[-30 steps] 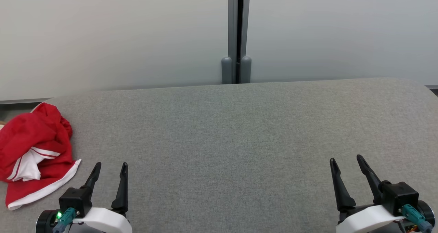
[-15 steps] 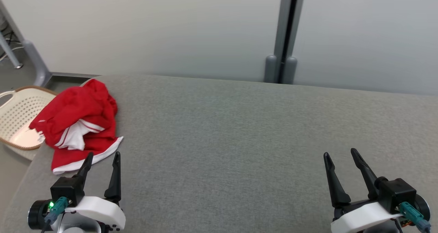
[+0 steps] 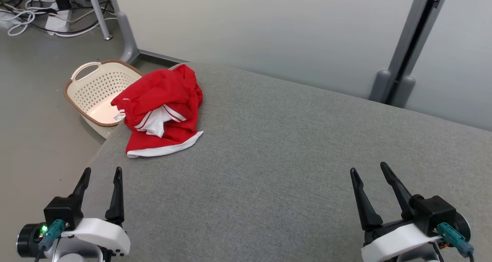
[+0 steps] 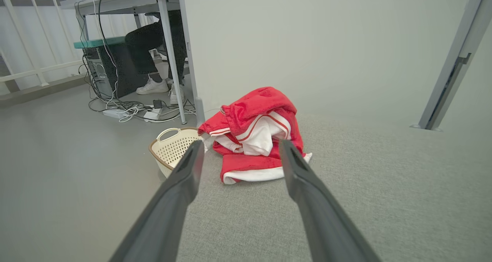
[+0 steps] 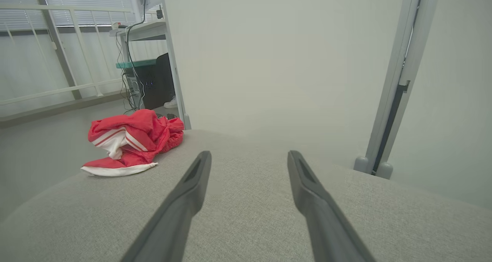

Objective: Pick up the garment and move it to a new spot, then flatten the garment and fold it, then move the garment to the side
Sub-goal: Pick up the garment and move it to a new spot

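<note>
Lying in a crumpled heap at the upper left of the head view, the red fabric garment with white trim and thin white stripes (image 3: 161,108) sits on the far left corner of the grey cloth-covered table (image 3: 288,158). Its left side reaches to the table's edge, where it overlaps the rim of the cream perforated plastic basket with a brown rim (image 3: 103,83), which stands on the grey floor just beside that corner. The white hem band curves along the lower edge of the heap, and a white patch shows among the red folds at its middle. The left gripper (image 3: 102,169) is at the lower left of the head view, near the table's left edge, with its two dark fingers spread apart and nothing between them; it is apart from the garment. In the left wrist view the heap shows beyond and between those parted fingers. The right gripper (image 3: 368,167) is at the lower right, above bare table and well apart from the garment, its fingers likewise spread and empty. A grey metal post (image 3: 407,54) stands against the pale wall panels at the upper right, and a tangle of cables with a white power strip (image 3: 57,17) lies on the floor at the upper left.
</note>
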